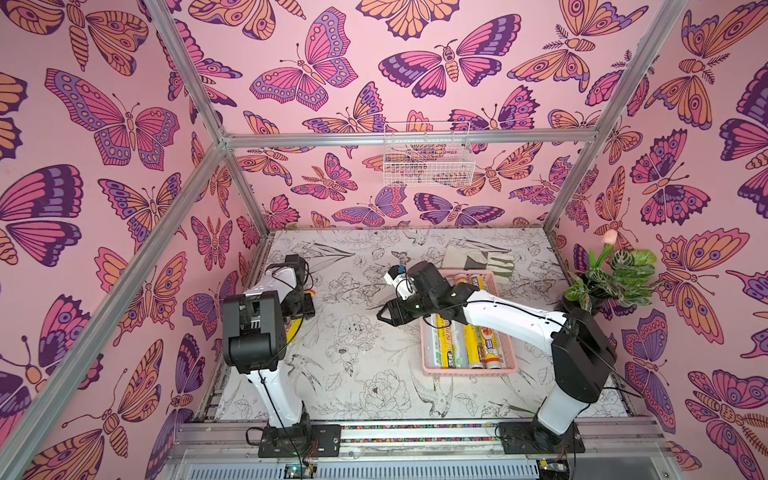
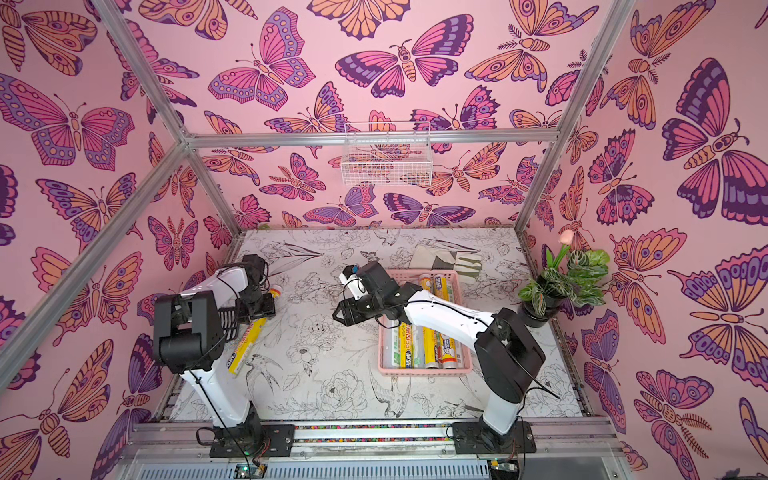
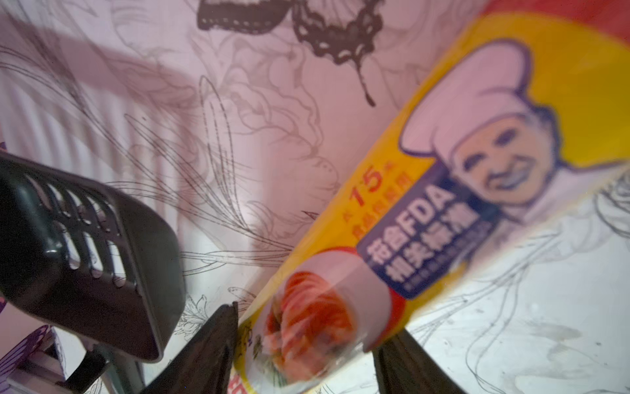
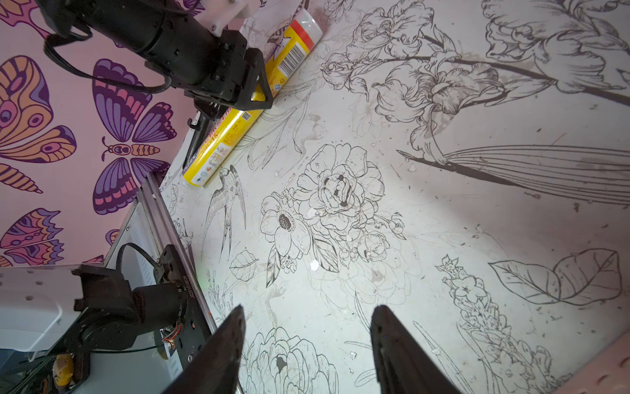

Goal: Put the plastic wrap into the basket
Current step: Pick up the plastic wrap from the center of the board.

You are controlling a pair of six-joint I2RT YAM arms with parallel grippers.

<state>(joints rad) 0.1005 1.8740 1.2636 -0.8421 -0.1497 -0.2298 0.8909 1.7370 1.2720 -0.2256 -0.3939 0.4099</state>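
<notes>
left end effector (image 3: pixel 306 334) straddles yellow plastic wrap (image 3: pixel 426 191) across its long axis, clamp unclear; right end effector (image 4: pixel 306 324) apart, empty, farther off.

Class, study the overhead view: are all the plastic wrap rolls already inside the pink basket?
No: one yellow roll lies on the table, well apart from the pink basket that holds the other rolls.

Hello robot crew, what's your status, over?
Left end effector straddling yellow printed plastic-wrap roll, grip unclear. Right end effector open, empty. Black slotted plastic scoop close beside roll.
</notes>
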